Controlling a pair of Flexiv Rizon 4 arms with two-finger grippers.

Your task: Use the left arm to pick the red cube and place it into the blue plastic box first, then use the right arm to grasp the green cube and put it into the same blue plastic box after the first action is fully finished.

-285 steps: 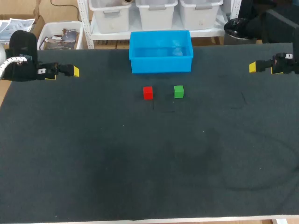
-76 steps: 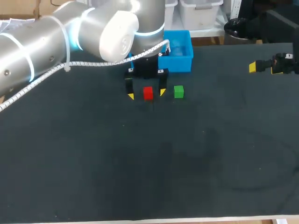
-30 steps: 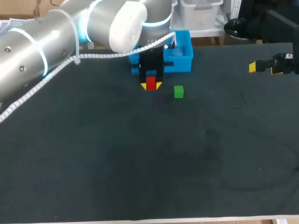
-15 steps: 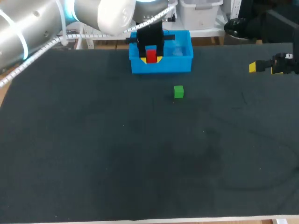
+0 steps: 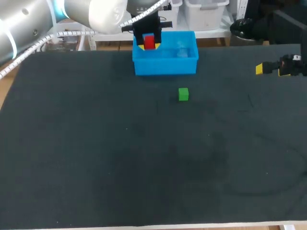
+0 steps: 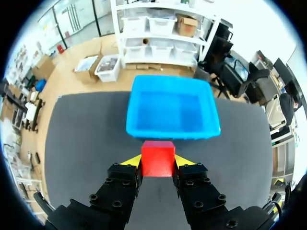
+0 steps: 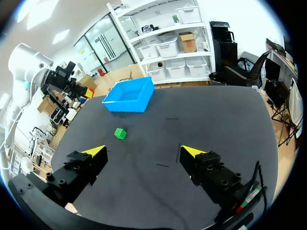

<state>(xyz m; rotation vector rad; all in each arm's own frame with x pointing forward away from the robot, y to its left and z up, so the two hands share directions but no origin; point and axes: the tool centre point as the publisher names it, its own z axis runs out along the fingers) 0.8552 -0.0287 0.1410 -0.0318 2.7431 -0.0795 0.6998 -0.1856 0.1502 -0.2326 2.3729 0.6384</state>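
1. Our left gripper point(image 6: 158, 162) is closed on the red cube point(image 6: 158, 158), with a yellow tip pressed to each side. The cube sits square between them, so the hold looks secure.
2. In the head view the cube is at upper centre, held in the air over the left part of the blue plastic box point(image 5: 165, 64). We judge it high enough to clear the wall.
3. The left wrist view has the open box just ahead of the fingers, so lowering from here should land the cube inside. It's not yet released, so step one is unfinished.
4. The green cube point(image 5: 183, 94) sits on the dark surface point(image 5: 96, 158) in front of the box, well apart from both grippers.
5. The right gripper point(image 7: 144, 152) is wide open and holds nothing. It's parked at the right edge of the frame, which keeps it out of the left arm's way.
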